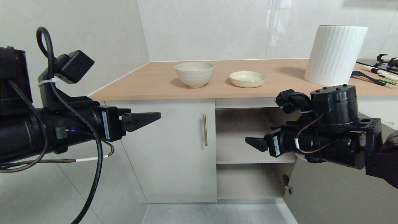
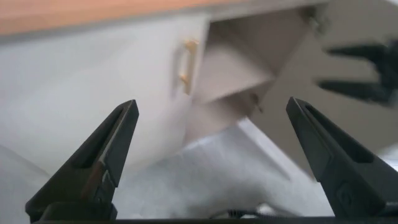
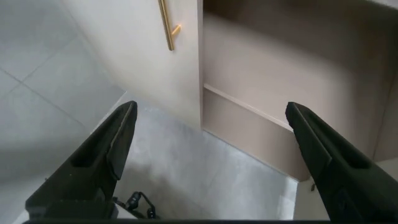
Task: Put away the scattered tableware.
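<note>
Two pieces of tableware are out on the counter [image 1: 149, 84]: a deep bowl [image 1: 194, 74] at roughly 12 o'clock in the head view, and a shallow dish [image 1: 247, 79] just beside it toward 1 o'clock, not touching. Neither has been picked up yet, so I'd say the job has barely started. Below them the cabinet's right door [image 1: 326, 193] is swung open, showing a shelf [image 1: 248, 161] at about 5 o'clock. My guess is that's where the stuff is meant to go, hence the open door. The other door [image 1: 168, 149], with the brass handle [image 1: 205, 129], is shut.

Left gripper [image 2: 209, 107] sits out at 9 o'clock and right gripper [image 3: 210, 111] around 4 o'clock, both below counter height and pointing in toward the cabinet. Both have their jaws spread wide with nothing between them, which reads to me like they're ready for a grab.

Hard bits: the right arm blocks a good chunk of the open compartment, so I can't say what's at the back of it. A tall white ribbed cylinder [image 1: 335, 54] stands at 2 o'clock, and I can't tell what it is or holds. Past it some dark utensils [image 1: 368, 77] lie on the counter, cut off by the frame edge and too small to say whether they count as tableware.
</note>
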Controlling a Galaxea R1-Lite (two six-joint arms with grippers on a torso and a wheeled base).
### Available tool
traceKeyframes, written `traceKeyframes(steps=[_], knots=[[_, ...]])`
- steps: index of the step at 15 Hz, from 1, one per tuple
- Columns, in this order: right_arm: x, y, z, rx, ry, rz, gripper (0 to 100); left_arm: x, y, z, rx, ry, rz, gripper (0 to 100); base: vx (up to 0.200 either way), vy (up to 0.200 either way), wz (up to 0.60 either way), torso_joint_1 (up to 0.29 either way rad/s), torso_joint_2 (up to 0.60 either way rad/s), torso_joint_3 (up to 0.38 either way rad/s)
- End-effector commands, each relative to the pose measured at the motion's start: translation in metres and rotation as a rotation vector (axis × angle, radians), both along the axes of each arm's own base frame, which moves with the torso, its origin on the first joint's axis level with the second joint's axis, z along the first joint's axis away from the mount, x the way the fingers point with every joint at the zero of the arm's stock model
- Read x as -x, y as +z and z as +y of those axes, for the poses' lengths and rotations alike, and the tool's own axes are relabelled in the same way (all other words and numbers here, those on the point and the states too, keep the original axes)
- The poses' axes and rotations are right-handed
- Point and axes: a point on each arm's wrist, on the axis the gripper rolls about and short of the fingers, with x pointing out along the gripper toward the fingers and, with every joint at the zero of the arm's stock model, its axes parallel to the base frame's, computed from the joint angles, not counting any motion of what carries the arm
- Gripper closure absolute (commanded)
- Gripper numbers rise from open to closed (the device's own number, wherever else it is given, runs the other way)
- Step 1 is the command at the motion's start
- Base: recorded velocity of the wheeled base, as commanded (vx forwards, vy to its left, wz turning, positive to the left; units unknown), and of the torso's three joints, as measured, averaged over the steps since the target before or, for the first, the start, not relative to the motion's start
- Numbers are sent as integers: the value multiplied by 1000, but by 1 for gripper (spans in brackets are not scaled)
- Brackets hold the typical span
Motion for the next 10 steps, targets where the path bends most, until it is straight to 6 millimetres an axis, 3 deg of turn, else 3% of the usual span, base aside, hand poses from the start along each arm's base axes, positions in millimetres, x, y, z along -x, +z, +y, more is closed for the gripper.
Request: traceKeyframes(steps=[1,9,10], knots=[[13,11,-8,-21,7,-29,0,0,4,1,8,10,-13,0,0,0,0,0,0,0],[32,23,-1,-35,14,-77,0,0,3,1,3,2,-7,0,0,0,0,0,0,0],[32,24,-2,-33,0,-82,0,0,3,1,2,1,-8,0,200,0,0,2,7,-2]])
